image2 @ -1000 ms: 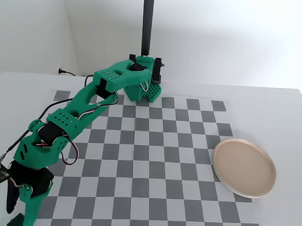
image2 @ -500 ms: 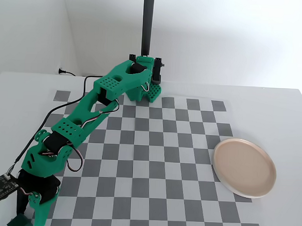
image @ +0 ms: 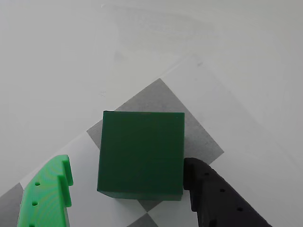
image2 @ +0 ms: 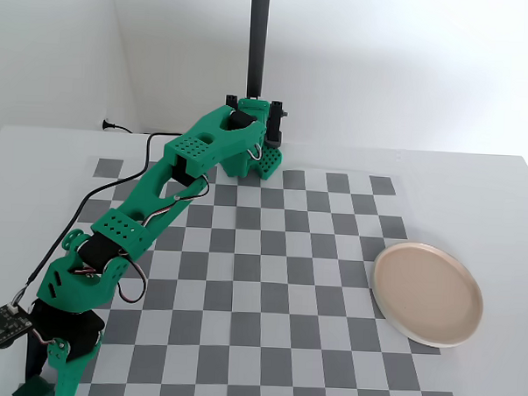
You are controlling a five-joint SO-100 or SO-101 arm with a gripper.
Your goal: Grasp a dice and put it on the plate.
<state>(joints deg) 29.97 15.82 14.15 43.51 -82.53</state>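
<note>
In the wrist view the dice (image: 140,156), a plain dark green cube, sits on the checkered mat between the jaws of my gripper (image: 128,163). The black finger (image: 213,196) touches the dice's right side. The bright green finger (image: 47,196) stands apart from its left side, so the gripper is open. In the fixed view the gripper (image2: 264,165) is down at the near left corner of the checkerboard and the dice shows partly at its fingers. The pinkish-beige plate (image2: 427,293) lies empty at the board's right side, far from the gripper.
A black pole (image2: 258,40) stands behind the arm's base. The green arm (image2: 149,210) stretches from its base at the top centre across the checkerboard (image2: 277,295). A cable (image2: 131,133) and a small circuit board (image2: 0,327) lie at the left.
</note>
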